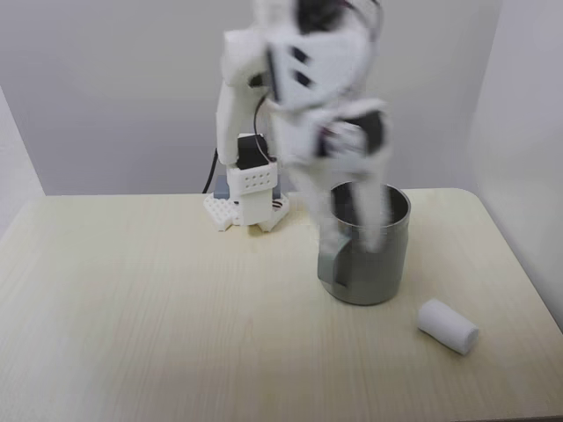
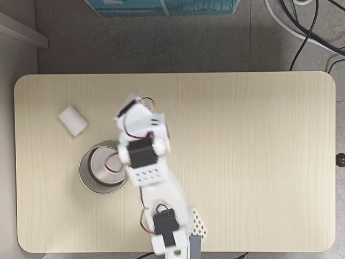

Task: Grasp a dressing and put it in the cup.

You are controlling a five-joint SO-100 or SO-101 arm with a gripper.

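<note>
The dressing (image 1: 447,326) is a small white soft roll lying on its side on the table, to the right of the cup and nearer the front edge in a fixed view. In the top-down fixed view the dressing (image 2: 73,120) lies up and left of the cup (image 2: 82,172). The cup (image 1: 378,277) stands upright with its steel rim showing. My gripper (image 1: 352,244) is blurred by motion and hangs in the air in front of the cup, open. Both fingers are outside the cup. Nothing shows between the fingers.
The arm's base (image 1: 249,204) stands at the back of the pale wooden table (image 1: 132,308). The arm (image 2: 141,145) leans over the cup's right side in the top-down view. Cables (image 2: 307,32) lie on the floor beyond the table (image 2: 259,162).
</note>
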